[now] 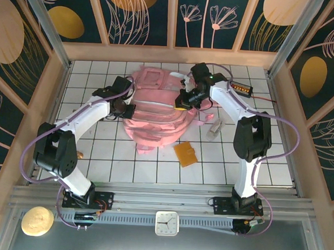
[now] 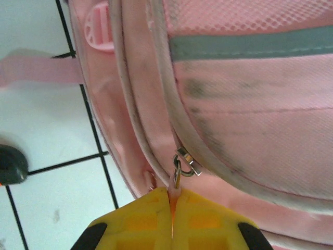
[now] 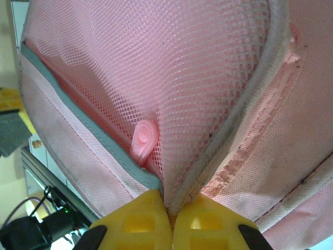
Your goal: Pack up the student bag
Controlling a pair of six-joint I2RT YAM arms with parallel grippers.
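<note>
The student bag (image 1: 156, 116) lies mid-table (image 1: 97, 155) between both claws: left gripper (image 2: 171, 200) clenched on its zip pull (image 2: 177, 174), right gripper (image 3: 168, 205) pinching the student bag's piped seam (image 3: 229, 130)

Twin arms at work over the table: the left arm (image 1: 82, 117) stretches forward from its base and bends inward at the wrist. Its left claw (image 2: 170, 194) is clamped tight, yellow fingers (image 2: 138, 219) pressed flat together on the zip pull (image 2: 177, 176) of the student bag (image 1: 156, 110). The right arm (image 1: 232, 103) rises from its base, folds at the elbow and leans left. Its right claw (image 3: 168, 200) is pinched closed on a piped seam of the bag, the fingertips meeting with no gap.
</note>
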